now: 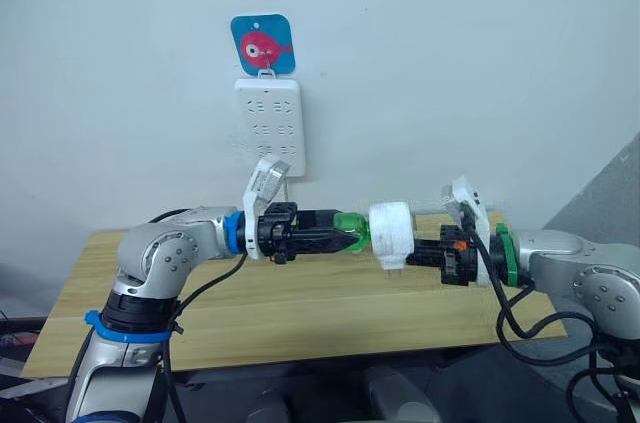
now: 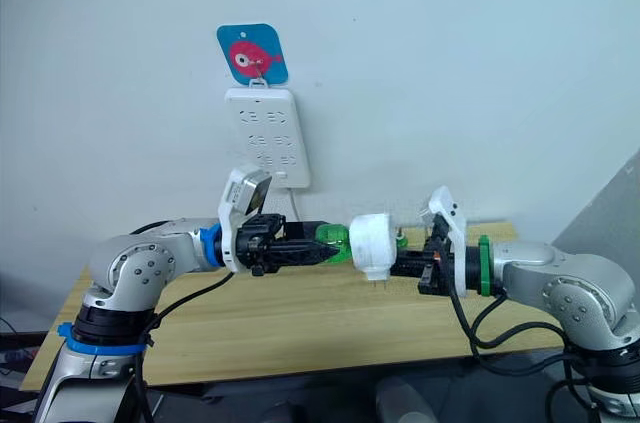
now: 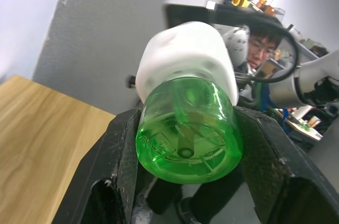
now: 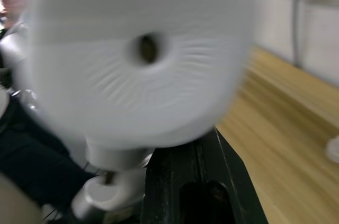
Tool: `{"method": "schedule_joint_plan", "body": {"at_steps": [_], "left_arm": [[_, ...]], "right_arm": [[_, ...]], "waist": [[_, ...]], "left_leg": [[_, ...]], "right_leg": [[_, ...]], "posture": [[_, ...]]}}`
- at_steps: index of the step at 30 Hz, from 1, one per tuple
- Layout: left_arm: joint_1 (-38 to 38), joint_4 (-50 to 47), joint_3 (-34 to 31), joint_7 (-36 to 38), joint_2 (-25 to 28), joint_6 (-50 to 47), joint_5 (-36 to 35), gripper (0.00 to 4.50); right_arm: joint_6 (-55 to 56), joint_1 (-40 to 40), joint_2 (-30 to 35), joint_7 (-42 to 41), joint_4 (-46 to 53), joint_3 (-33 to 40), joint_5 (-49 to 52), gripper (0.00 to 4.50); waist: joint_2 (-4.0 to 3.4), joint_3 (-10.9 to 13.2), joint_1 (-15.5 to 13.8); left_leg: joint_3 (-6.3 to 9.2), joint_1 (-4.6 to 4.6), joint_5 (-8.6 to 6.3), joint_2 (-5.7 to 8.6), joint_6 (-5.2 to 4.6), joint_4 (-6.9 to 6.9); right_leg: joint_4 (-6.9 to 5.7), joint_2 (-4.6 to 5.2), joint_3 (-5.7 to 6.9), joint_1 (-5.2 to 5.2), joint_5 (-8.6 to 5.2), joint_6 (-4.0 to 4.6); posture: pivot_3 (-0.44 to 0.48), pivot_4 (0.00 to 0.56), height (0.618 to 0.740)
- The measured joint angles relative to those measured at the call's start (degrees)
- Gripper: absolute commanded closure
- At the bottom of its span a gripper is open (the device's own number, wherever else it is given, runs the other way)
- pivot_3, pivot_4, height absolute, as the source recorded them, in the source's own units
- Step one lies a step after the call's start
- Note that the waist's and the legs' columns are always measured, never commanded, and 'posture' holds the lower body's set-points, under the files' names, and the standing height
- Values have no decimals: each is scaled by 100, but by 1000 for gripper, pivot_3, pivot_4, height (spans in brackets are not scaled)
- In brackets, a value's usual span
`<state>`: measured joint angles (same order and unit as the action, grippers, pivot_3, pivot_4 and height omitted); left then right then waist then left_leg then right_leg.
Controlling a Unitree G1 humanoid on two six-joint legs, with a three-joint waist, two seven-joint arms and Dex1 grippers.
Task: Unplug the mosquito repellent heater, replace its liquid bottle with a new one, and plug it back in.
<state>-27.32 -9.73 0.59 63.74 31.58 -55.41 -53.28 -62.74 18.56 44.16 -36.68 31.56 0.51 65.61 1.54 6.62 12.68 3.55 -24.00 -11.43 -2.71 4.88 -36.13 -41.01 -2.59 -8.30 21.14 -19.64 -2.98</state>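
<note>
In the head views, the small white rounded plastic mosquito repellent heater (image 1: pixel 391 231) is held in mid-air above the pale wooden table (image 1: pixel 300 318), out of the white wall power strip (image 1: pixel 268 126); the right gripper's shut fingers only push against it, while the left gripper (image 1: pixel 335 228) is closed on the squat translucent green liquid bottle (image 1: pixel 352 228) joined to the heater's left. In the left wrist view, the bottle's base (image 3: pixel 186 142) is pinched between black fingers (image 3: pixel 119 166); a person is seen behind. In the right wrist view, the heater's vent face (image 4: pixel 143 54) is seen close; the bottle exchange is judged under way, and twisting at the joint is called for next.

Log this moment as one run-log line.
heater: unplugged, held up through the bottle by left gripper | green bottle: in heater, gripped by left gripper | power strip: on wall
</note>
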Motion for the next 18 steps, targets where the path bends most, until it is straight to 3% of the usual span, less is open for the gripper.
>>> {"method": "schedule_joint_plan", "body": {"at_steps": [7,18], "left_arm": [[86,125,55,9,-2,308,322,2158],[232,111,375,349,155,683,766,2158]], "right_arm": [[-86,28,-18,193,124,252,845,4500],[-35,525,-275,1252,-347,301,1716,4500]], "waist": [[0,0,2],[0,0,5]], "left_leg": [[-1,-1,0,0,0,0],[-2,-2,0,0,0,2]], "right_leg": [[0,0,-1,0,0,0],[1,0,-2,2,0,0]], "posture": [[-204,42,740],[-202,41,740]]}}
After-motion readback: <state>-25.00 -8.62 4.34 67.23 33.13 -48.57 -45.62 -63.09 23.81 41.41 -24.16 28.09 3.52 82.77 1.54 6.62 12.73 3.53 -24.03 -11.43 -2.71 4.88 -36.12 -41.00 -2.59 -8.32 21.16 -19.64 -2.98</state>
